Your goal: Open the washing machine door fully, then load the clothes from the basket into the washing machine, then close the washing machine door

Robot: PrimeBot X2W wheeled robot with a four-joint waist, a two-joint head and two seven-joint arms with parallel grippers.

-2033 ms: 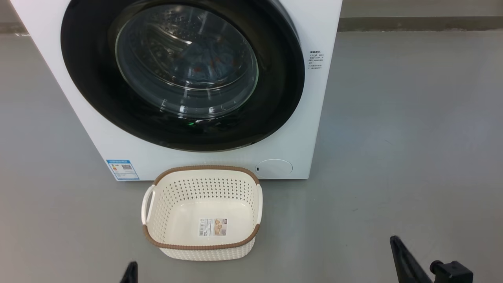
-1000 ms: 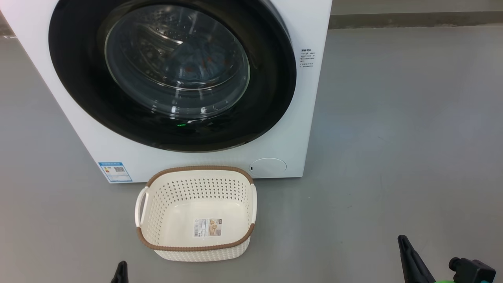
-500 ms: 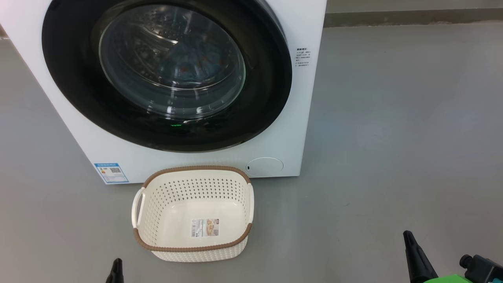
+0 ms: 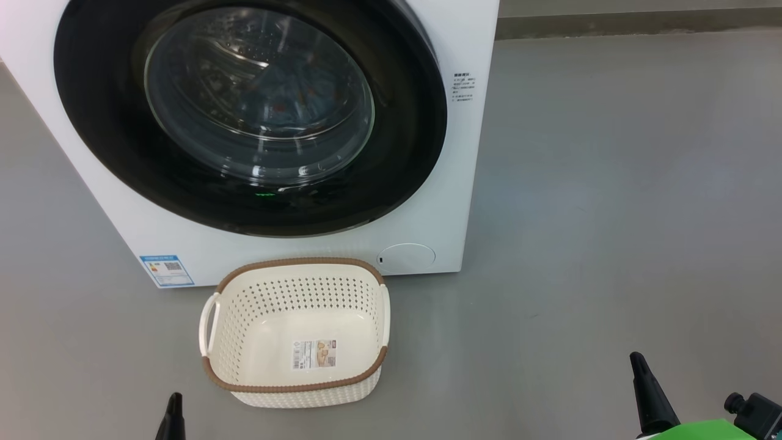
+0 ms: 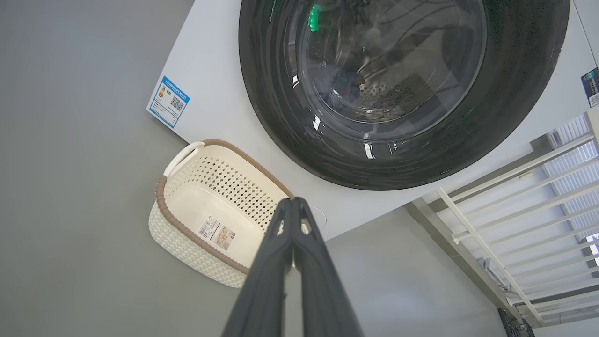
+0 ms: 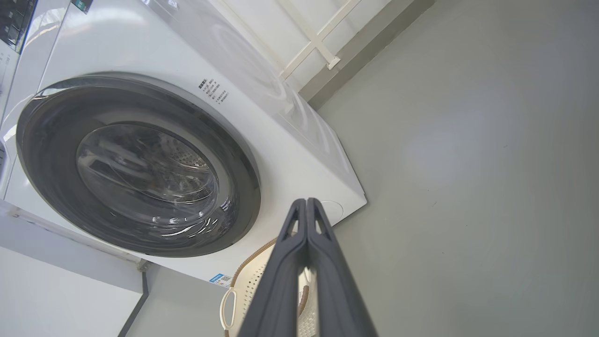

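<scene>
The washing machine (image 4: 467, 183) stands on the floor with its round black washing machine door (image 4: 406, 153) shut against the front. Through the glass I make out the clothes (image 4: 293, 101), blue with orange spots, inside the drum. The cream basket (image 4: 305, 397) sits empty right in front of the machine, with a label on its bottom. My left gripper (image 4: 173, 409) is shut at the lower left, just short of the basket. My right gripper (image 4: 644, 385) is shut at the lower right, over bare floor. The wrist views show the left gripper (image 5: 292, 201) and the right gripper (image 6: 306, 202) pressed shut on nothing.
Grey floor (image 4: 611, 214) spreads wide to the right of the machine. A wall base strip (image 4: 611, 18) runs behind. A blue label (image 4: 166, 270) and a round cap (image 4: 406, 256) mark the machine's lower front. A white railing (image 5: 514, 210) stands beside the machine.
The head camera has shifted, so machine and basket sit a little further left in the picture. The door stays shut, the basket has not moved, and both grippers stay shut.
</scene>
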